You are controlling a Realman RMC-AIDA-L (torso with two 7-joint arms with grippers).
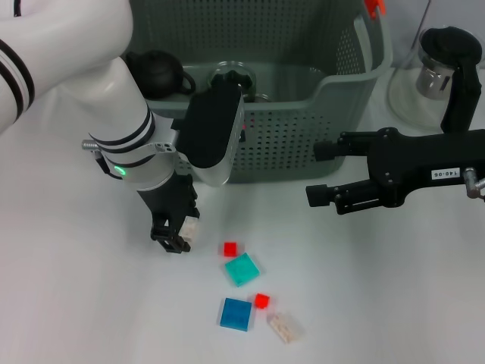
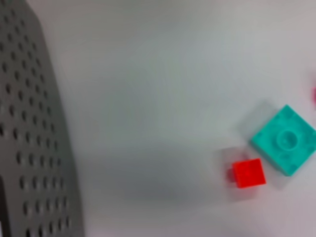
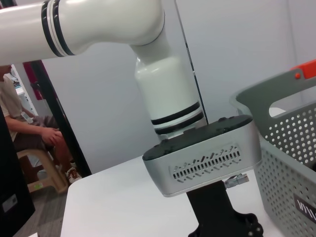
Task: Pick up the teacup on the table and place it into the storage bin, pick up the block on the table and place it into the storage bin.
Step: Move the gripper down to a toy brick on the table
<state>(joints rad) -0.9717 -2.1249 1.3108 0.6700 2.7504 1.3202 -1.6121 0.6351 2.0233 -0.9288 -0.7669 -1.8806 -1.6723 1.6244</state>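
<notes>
My left gripper (image 1: 179,231) clamps a pale block (image 1: 191,227) lower left — the storage bin (image 1: 303,129) lies directly above it; right gripper (image 1: 322,173) idle, spread.

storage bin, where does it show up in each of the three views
Head view: storage bin at top centre, behind the left gripper.
Left wrist view: its holed wall along one edge.
Right wrist view: its corner at the edge.
Shared landmark: the holed grey wall.

Matt perforated plastic storage bin (image 1: 303,129), glossy plastic blocks (image 1: 241,269), smooth white table (image 1: 379,303)
</notes>
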